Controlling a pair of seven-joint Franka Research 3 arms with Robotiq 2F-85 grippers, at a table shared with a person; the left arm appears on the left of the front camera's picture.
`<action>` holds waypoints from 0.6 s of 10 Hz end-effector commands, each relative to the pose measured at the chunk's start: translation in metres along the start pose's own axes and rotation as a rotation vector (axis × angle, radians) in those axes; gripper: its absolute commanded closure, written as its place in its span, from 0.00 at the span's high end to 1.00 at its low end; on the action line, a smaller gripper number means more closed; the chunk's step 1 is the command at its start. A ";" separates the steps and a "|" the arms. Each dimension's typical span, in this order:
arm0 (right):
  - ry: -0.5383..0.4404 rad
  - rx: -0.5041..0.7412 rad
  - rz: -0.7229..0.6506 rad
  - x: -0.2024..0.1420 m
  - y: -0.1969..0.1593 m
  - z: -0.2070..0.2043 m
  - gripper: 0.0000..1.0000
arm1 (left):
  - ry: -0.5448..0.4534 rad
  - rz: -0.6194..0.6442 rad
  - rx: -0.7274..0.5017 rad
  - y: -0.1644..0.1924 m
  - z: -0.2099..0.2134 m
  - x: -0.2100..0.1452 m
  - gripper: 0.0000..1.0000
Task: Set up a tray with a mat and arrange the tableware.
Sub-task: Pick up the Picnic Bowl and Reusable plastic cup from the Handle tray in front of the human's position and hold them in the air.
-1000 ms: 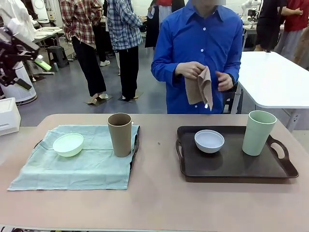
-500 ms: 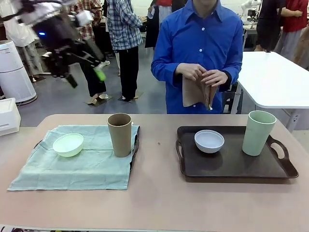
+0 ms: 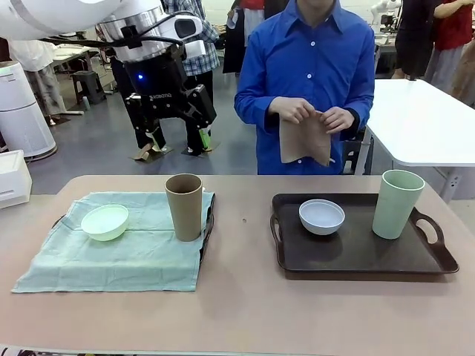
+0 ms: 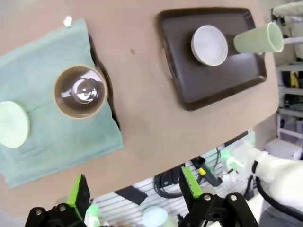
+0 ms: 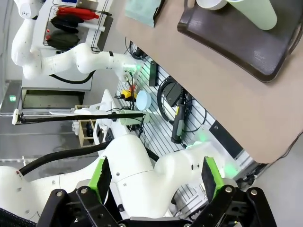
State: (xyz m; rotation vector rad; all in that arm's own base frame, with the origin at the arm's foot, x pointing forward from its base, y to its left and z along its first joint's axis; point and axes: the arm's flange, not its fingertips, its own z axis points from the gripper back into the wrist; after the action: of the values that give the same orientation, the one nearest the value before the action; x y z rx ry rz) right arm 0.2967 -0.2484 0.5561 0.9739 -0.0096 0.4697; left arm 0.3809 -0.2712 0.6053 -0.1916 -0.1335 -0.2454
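The brown cup (image 3: 184,206) stands upright on the mat (image 3: 111,259), near the mint bowl (image 3: 105,221), and the left claw (image 3: 180,139) hangs well above it, looking down into its open mouth (so the long axis is vertical). I judge this arm is the nearer one. Both claws are wide open and hold nothing; the right claw (image 5: 155,176) is well away from the table (image 3: 245,311).

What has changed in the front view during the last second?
The left gripper swung in from the far left and now hangs high over the table's left side, fingers open, holding nothing. The person's other hand took hold of the brown cloth, now spread flat. The brown cup, mint green bowl, white bowl, pale green cup, tray and green mat stayed put.
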 end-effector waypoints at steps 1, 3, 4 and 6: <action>-0.006 -0.001 -0.010 0.001 -0.001 0.001 1.00 | -0.004 0.002 -0.004 0.015 0.013 -0.006 1.00; -0.006 -0.001 -0.010 0.001 -0.001 0.001 1.00 | -0.004 0.002 -0.004 0.015 0.013 -0.006 1.00; -0.006 -0.001 -0.010 0.001 -0.001 0.001 1.00 | -0.004 0.002 -0.004 0.015 0.013 -0.006 1.00; 0.059 0.005 0.184 0.005 -0.013 0.003 1.00 | -0.028 0.002 -0.077 0.001 0.002 0.017 1.00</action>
State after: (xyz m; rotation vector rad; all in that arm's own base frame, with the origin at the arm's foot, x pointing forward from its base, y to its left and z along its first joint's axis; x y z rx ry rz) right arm 0.2987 -0.2486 0.5542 0.9702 -0.0258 0.5231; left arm 0.3860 -0.2589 0.6136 -0.2184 -0.1447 -0.2276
